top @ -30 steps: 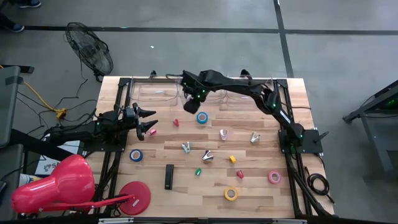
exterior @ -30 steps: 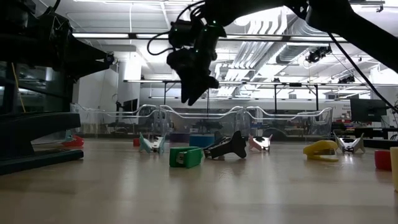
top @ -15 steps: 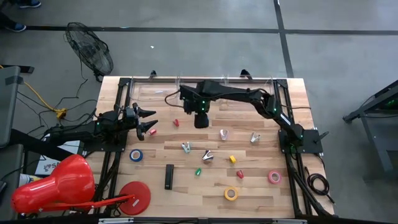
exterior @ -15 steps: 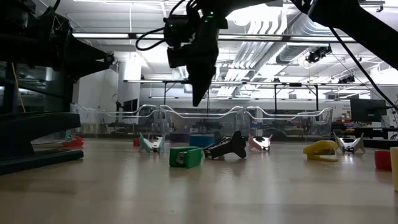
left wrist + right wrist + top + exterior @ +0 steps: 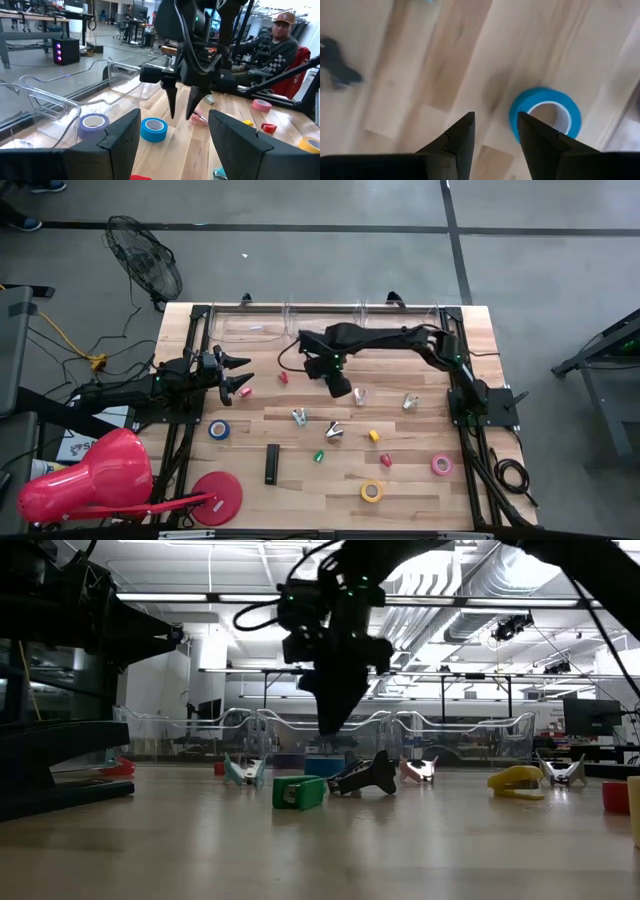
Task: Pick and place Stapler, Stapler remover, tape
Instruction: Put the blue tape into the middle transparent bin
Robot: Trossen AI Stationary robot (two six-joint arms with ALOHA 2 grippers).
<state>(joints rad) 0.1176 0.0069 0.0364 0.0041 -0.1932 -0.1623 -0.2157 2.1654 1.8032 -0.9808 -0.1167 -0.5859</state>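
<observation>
Two empty, parted right fingers (image 5: 465,137) above the blue tape roll (image 5: 545,116); left fingers (image 5: 120,137) likewise parted, empty; no legible writing.

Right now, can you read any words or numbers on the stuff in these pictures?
None can be read.
The cap on the person behind the table has a pale logo, too small to read.
The blue tape, the purple tape and the green stapler show no lettering.

An open-plan robotics lab: grey concrete floor (image 5: 300,205), exposed white ceiling pipes and strip lights (image 5: 440,610), workbenches with computer equipment (image 5: 45,35), and a seated person (image 5: 272,47) behind the wooden table (image 5: 420,480).
</observation>
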